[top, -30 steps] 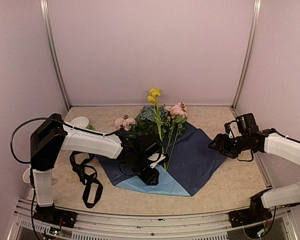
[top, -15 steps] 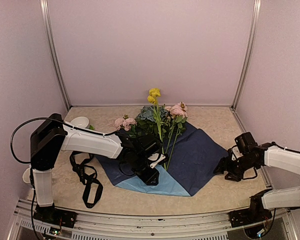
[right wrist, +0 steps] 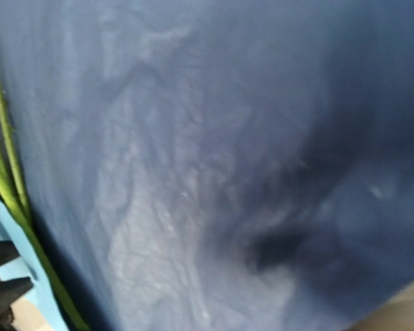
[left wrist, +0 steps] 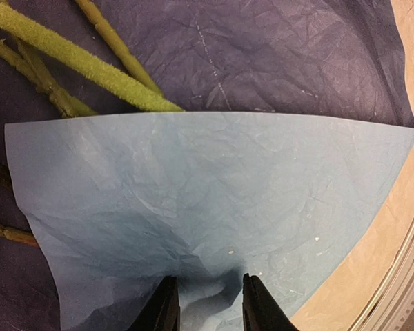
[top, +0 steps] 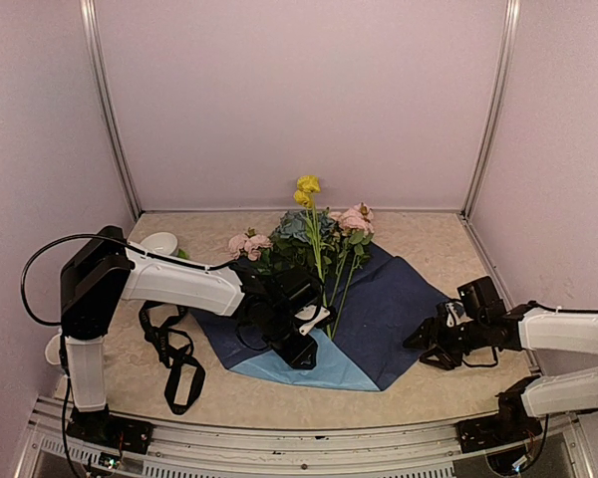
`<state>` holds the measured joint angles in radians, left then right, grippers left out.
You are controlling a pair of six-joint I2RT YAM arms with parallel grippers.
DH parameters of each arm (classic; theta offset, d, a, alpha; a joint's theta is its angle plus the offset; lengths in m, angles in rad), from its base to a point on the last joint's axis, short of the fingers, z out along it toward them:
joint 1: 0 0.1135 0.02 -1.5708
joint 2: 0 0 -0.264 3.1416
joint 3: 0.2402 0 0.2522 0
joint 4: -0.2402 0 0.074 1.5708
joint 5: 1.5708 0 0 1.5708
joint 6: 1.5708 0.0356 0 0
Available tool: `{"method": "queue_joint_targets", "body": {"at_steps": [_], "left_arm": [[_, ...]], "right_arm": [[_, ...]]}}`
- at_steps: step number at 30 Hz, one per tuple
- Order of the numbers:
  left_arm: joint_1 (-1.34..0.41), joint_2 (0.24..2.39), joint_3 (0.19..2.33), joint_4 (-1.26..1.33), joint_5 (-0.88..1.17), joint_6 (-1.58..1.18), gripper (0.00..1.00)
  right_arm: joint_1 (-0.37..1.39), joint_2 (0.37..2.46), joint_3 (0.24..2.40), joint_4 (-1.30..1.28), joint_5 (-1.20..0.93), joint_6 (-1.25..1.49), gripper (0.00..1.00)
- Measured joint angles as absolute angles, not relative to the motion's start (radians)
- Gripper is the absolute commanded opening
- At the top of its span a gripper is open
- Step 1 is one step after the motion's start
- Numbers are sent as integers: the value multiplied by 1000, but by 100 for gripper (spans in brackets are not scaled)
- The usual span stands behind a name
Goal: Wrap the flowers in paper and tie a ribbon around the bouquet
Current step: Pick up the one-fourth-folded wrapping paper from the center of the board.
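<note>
The flowers (top: 314, 234), pink, yellow and blue-green, lie on the spread paper (top: 389, 299), navy side up, heads toward the back wall. The paper's near corner is folded over the stems (left wrist: 83, 65) as a light-blue flap (top: 329, 370). My left gripper (top: 301, 349) sits on that flap. In the left wrist view its jaws (left wrist: 208, 303) stand a little apart, with a pucker of the flap between them. My right gripper (top: 424, 349) is low at the paper's right edge, its fingers apparently apart. The right wrist view is a blur of navy paper (right wrist: 193, 172). The black ribbon (top: 174, 363) lies looped left of the paper.
A white dish (top: 159, 242) stands at the back left, near the pink roses. Metal posts (top: 115, 139) run up the two back corners of the booth. The table's near edge (top: 299, 423) has a metal rail in front of the folded flap.
My right arm has come down and toward the near side, from above the paper's right corner to low at its right edge. The left arm, paper and flowers have not moved.
</note>
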<state>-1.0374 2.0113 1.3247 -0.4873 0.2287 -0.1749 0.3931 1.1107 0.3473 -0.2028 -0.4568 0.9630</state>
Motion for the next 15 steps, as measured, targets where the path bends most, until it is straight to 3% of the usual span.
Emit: {"method": "queue_joint_targets", "body": {"at_steps": [7, 15], "left_arm": [[-1037, 2011, 1324, -486, 229, -174, 32], [-1037, 2011, 1322, -480, 230, -174, 32]], "right_arm": [[406, 1158, 345, -101, -477, 1005, 73], [410, 1151, 281, 72, -439, 1134, 70]]}}
